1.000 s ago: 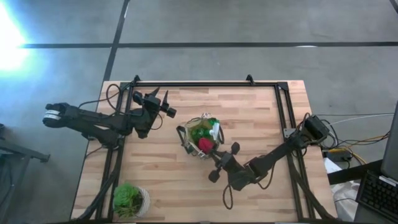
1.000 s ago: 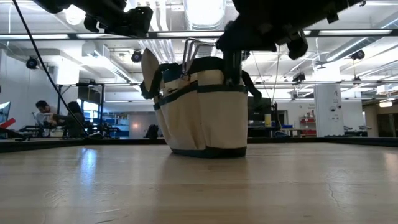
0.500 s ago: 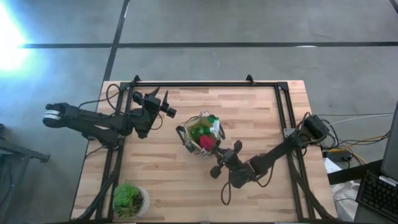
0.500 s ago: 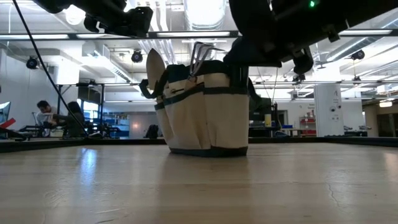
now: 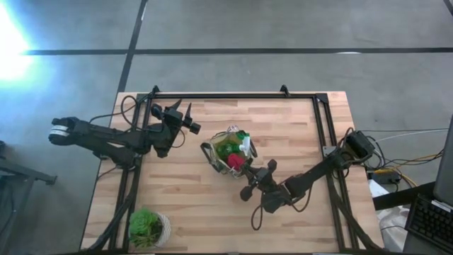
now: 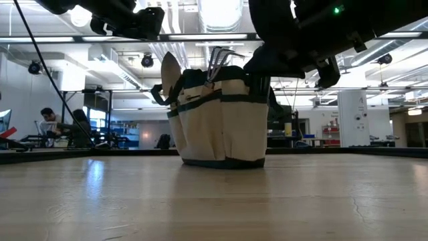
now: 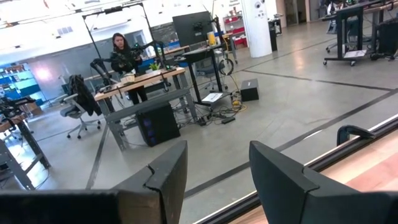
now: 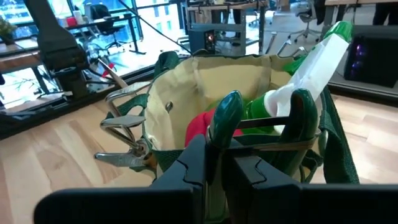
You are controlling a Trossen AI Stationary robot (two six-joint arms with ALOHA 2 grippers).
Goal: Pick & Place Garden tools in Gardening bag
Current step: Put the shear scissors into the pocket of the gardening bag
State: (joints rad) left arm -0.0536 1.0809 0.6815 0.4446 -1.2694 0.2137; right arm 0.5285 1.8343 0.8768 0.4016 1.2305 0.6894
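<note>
The beige gardening bag (image 5: 228, 157) with dark green trim stands on its base in the middle of the table. Inside it are a green spray bottle with a white head (image 8: 314, 53) and a red-handled tool (image 8: 198, 127). Metal tool heads (image 8: 121, 127) stick out of its side pockets, and a trowel blade (image 6: 170, 70) and a rake (image 6: 219, 55) rise above its rim. My right gripper (image 5: 249, 178) is at the bag's near right side, shut on a green-handled tool. My left gripper (image 5: 188, 122) hangs open, level, left of the bag, with nothing between its fingers (image 7: 165, 177). My right gripper pinches a tool with two glossy green handles between its two fingers, at the rim on the bag's near right side. The fingers come nearly level from the table's near right. The tool's green handles stick up above them, and the bag rests on the table on its base.
A leafy green plant in a pale round pot (image 5: 147, 227) stands at the table's near left corner. A black frame rail (image 5: 233, 95) runs along the table's far edge and down both sides. Bare wood lies in front of the bag.
My right gripper has sunk a little and rolled, staying shut on the green-handled tool. The bag has turned slightly on its base. In the low view the trowel blade and the rake head have shifted toward the right.
</note>
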